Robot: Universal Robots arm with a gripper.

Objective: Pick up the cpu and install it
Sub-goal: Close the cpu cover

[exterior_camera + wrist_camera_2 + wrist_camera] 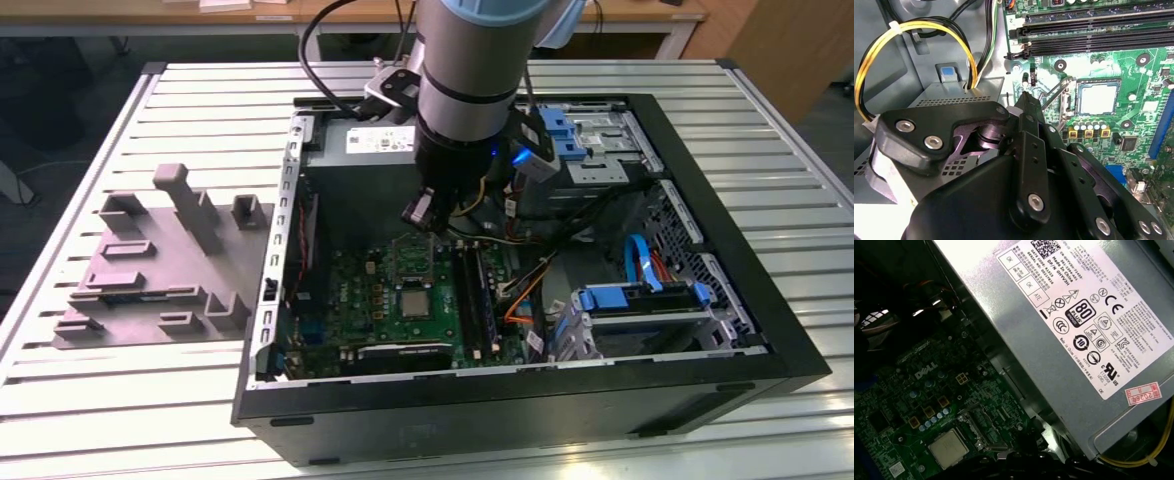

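Exterior view: one cpu [416, 299] seated on one green board [358, 300].

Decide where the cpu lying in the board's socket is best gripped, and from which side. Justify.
Probably from straight above, pinching two opposite edges of the cpu. It is a thin flat square lying level in the socket, whose frame rings it, so a sideways approach looks blocked.

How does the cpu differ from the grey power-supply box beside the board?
The cpu is a small, thin square lying flat in the board's socket; the power-supply box is far larger and stands well above the board. The cpu's top is plain, while the box carries a white printed label. Both are pale grey metal.
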